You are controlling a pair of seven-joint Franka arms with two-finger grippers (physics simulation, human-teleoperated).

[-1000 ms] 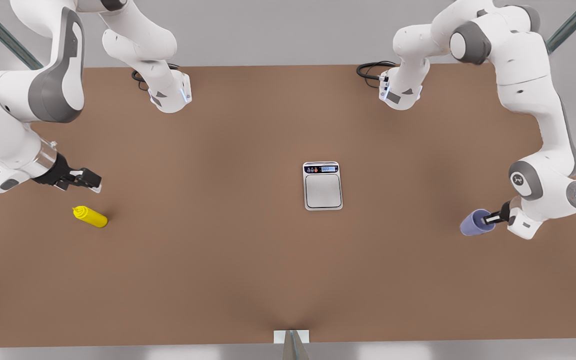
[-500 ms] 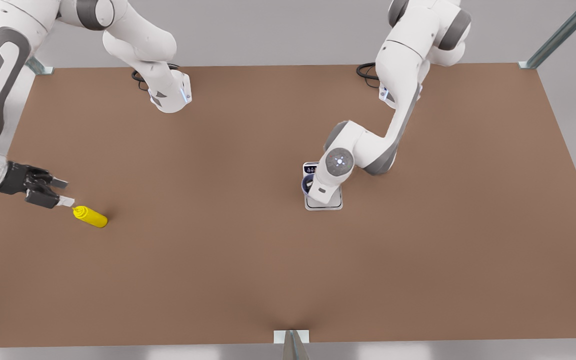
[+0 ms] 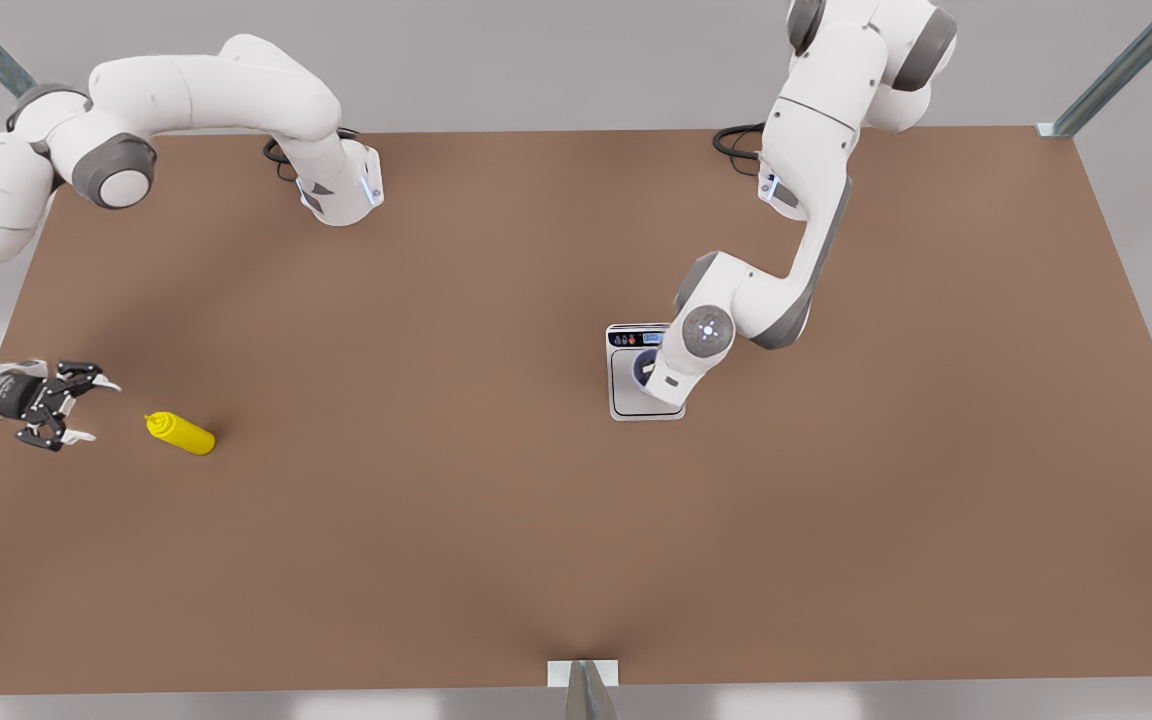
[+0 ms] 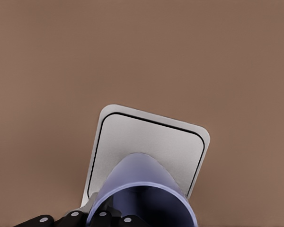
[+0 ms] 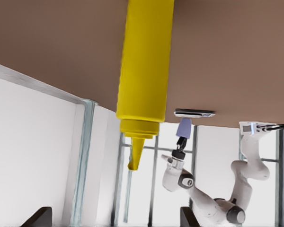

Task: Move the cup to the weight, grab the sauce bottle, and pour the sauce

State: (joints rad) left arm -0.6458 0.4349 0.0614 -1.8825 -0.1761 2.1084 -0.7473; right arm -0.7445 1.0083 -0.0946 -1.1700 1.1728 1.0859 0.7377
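Left end effector pinches cup over weight; right end effector, spread, faces bottle. Risk: off-centre release tips cup.

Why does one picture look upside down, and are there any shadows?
Right wrist view: that camera is flipped, so the table fills the upper part and the sauce bottle points downward. Front view: only soft, faint shading beside the bottle and the weight; no glare.
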